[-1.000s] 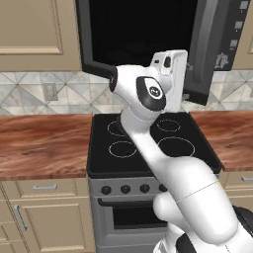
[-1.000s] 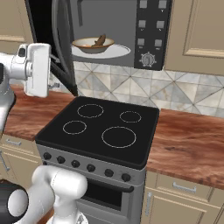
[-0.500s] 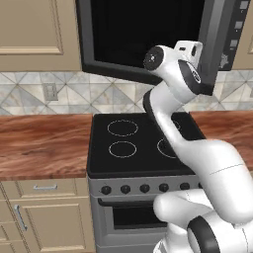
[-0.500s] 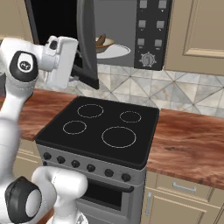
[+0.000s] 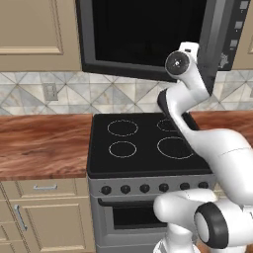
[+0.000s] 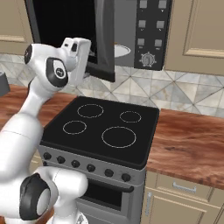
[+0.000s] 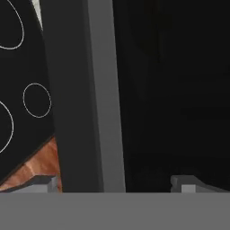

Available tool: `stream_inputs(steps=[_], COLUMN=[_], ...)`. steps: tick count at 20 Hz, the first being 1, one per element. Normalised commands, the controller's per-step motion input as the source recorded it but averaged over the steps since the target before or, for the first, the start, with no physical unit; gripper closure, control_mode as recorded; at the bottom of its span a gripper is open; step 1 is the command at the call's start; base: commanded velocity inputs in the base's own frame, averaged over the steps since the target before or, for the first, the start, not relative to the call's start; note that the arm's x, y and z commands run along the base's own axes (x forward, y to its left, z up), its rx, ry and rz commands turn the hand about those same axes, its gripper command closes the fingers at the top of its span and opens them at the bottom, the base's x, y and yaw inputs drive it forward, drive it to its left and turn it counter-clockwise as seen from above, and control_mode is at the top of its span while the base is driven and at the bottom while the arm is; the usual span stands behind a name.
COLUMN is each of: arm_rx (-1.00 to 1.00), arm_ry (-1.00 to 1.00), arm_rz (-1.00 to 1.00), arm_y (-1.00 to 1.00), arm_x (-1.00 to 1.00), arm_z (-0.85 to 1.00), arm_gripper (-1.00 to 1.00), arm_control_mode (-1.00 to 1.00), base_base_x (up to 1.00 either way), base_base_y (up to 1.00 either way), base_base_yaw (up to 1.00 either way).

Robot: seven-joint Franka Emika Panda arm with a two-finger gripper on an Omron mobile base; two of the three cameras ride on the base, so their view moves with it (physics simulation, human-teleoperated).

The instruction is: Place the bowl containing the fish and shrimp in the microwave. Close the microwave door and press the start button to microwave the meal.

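Note:
The microwave [image 6: 127, 26] hangs above the stove, its black button panel [image 6: 148, 35] on the right. Its door [image 6: 104, 39] stands partly open, swung out toward me, and the dark glass [image 5: 148, 29] spans the left base view. My gripper [image 6: 89, 60] is against the door's outer face near its lower edge. In the hand view the gripper [image 7: 114, 184] is open with nothing between its fingertips [image 7: 188, 182], facing the grey door frame [image 7: 85, 90] and dark glass [image 7: 170, 90]. A sliver of the white plate [image 6: 123, 51] shows inside. The door hides the bowl, fish and shrimp.
The black-topped stove [image 6: 103, 127] with its burner rings sits directly below. Wood-grain counter runs to its left [image 5: 44, 143] and right [image 6: 192, 140]. Beige cabinet doors [image 6: 197, 30] flank the microwave. Tiled wall lies behind.
The arm has swung across with the door, and the door has turned further toward shut. The bowl with the fish, seen inside a second ago, is now covered by the door.

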Motion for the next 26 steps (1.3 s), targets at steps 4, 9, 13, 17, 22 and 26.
stream_inputs(steps=[4,9,13,17,22,26], arm_rx=[0.06,0.02,0.0,0.0,-0.05,-0.07], arm_ry=[-0.03,0.0,0.0,0.01,0.13,0.09], arm_rz=[0.27,0.23,0.14,0.08,0.05,0.04], arm_y=[0.0,0.0,0.0,0.0,0.0,0.0], arm_x=[0.86,0.7,0.48,0.38,0.65,0.83], arm_z=[0.13,0.42,0.54,0.25,-0.27,-0.57], arm_gripper=[-1.0,-1.0,-1.0,-1.0,-1.0,-1.0], arm_control_mode=[-1.0,-1.0,-1.0,-1.0,-1.0,-1.0], base_base_x=[0.0,0.0,0.0,0.0,0.0,0.0], base_base_y=[0.0,0.0,0.0,0.0,0.0,0.0], base_base_yaw=[0.0,0.0,0.0,0.0,0.0,0.0])
